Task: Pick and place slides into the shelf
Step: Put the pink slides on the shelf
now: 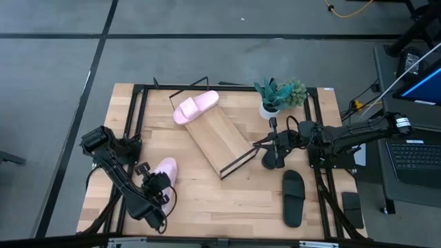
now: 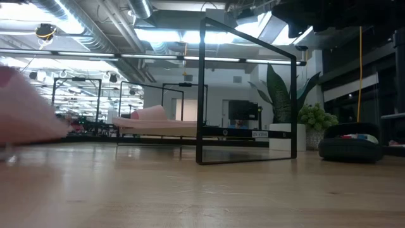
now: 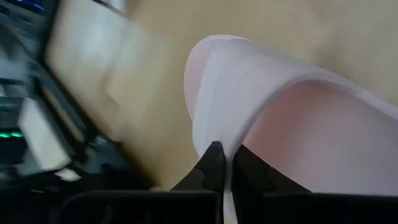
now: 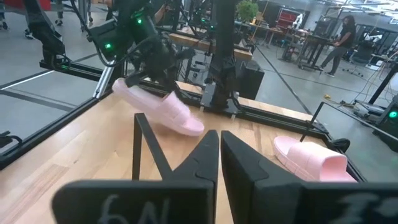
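My left gripper (image 1: 160, 182) is near the table's near-left corner, shut on a pale pink slide (image 1: 167, 169). The right wrist view shows that slide (image 4: 163, 111) tilted under the left gripper (image 4: 152, 68). A second pink slide (image 1: 195, 107) lies sole-down on the upper end of the shelf (image 1: 220, 136), a slanted wood board on a black wire frame. One black slide (image 1: 293, 198) lies flat on the table at the near right. My right gripper (image 1: 270, 160) is shut on nothing and hovers beside the shelf's lower end. My left gripper pinches a thin pale edge of the pink slide, apparently its strap (image 3: 214, 93), between its two fingers (image 3: 211, 165). It comes at the slide from above. In the right wrist view the slide looks tilted and lifted, its free end (image 4: 191, 127) lowest.
A small potted plant (image 1: 279, 95) stands by the table's far edge, right of the shelf. The shelf's wire frame (image 2: 247, 95) rises tall at mid-table. Black rails run along the table's left and right sides. Bare wood lies between the left gripper and the shelf.
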